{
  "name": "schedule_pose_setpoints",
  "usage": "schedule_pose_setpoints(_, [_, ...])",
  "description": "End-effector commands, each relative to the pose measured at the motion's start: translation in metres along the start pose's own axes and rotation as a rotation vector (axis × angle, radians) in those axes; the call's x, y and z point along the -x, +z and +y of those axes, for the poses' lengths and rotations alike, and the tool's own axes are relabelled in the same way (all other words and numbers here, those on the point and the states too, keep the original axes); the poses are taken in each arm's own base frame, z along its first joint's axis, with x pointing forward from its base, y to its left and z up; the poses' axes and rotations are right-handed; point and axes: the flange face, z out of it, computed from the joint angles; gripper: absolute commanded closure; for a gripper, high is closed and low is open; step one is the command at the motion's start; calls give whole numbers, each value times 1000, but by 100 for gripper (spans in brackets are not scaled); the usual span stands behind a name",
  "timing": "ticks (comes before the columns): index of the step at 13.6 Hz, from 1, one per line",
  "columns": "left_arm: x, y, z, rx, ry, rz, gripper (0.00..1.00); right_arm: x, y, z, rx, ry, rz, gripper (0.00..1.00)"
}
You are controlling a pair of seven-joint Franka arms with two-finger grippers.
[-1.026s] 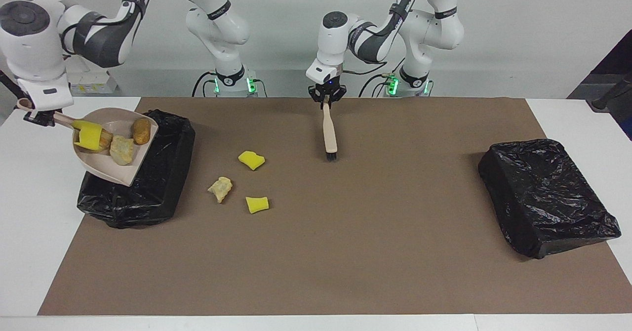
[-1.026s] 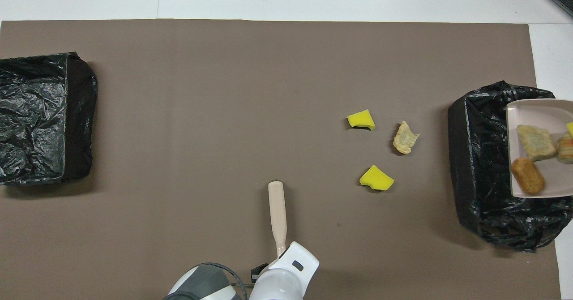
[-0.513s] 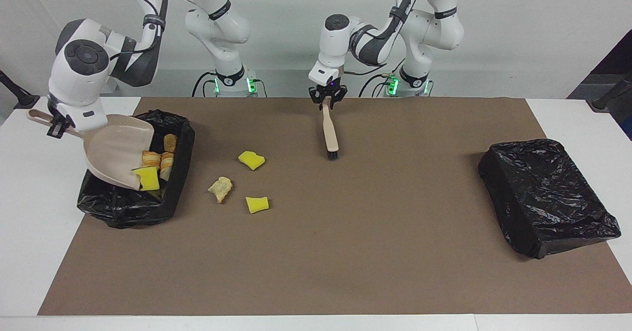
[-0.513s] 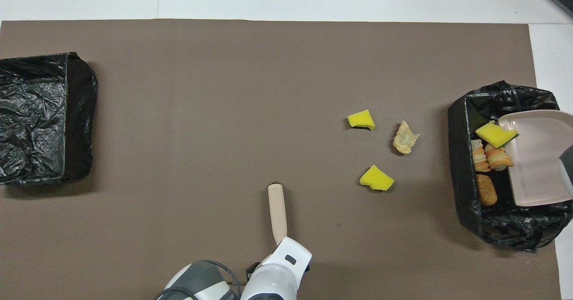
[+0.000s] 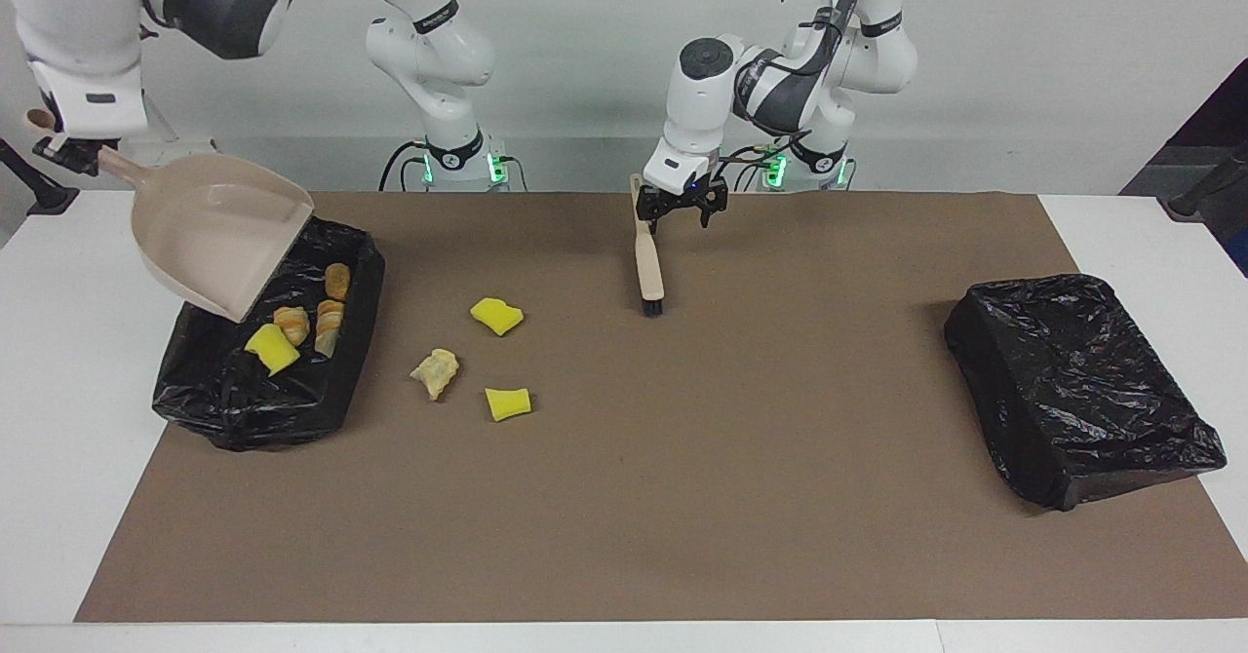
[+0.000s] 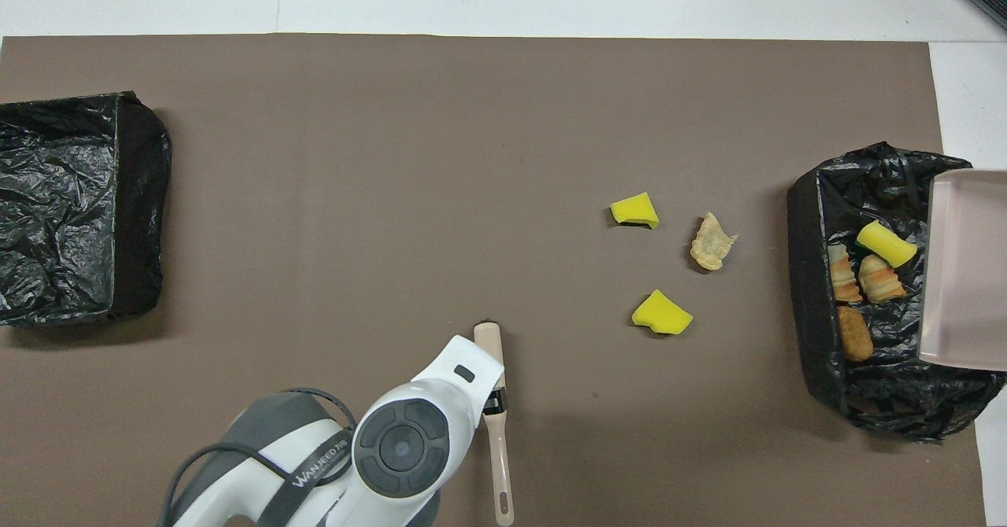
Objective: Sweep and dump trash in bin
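Note:
My right gripper (image 5: pixel 66 146) is shut on the handle of a beige dustpan (image 5: pixel 216 244) (image 6: pixel 964 267), which hangs empty and tilted over the black-lined bin (image 5: pixel 244 409) (image 6: pixel 809 275). In the bin lie a yellow sponge chunk (image 5: pixel 270 348) (image 6: pixel 885 242) and three brown pastry bits (image 5: pixel 330 326) (image 6: pixel 854 333). On the mat beside the bin lie two yellow chunks (image 5: pixel 496 315) (image 5: pixel 508 403) and a tan bit (image 5: pixel 435 372) (image 6: pixel 713 241). My left gripper (image 5: pixel 682 212) stands open over the handle of the brush (image 5: pixel 648 268) (image 6: pixel 497 448), which lies on the mat.
A second black-lined bin (image 5: pixel 1077 380) (image 6: pixel 71 204) stands at the left arm's end of the brown mat (image 5: pixel 741 497). White table shows around the mat.
The dustpan tipped its scraps into the bin, then rose empty. My left gripper opened, let go of the brush handle and shifted sideways.

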Motion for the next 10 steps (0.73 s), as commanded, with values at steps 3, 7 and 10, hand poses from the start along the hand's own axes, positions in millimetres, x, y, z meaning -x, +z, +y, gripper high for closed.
schedule_pose_setpoints(3, [-68, -35, -45, 6, 57, -19, 0, -101, -67, -16, -26, 483, 250, 100])
schedule_pose_setpoints(7, [-133, -70, -120, 7, 141, -44, 0, -212, -82, -10, -140, 828, 391, 100])
schedule_pose_setpoints(10, [-161, -96, -162, -15, 181, -35, 0, -311, -77, -3, -199, 990, 444, 100])
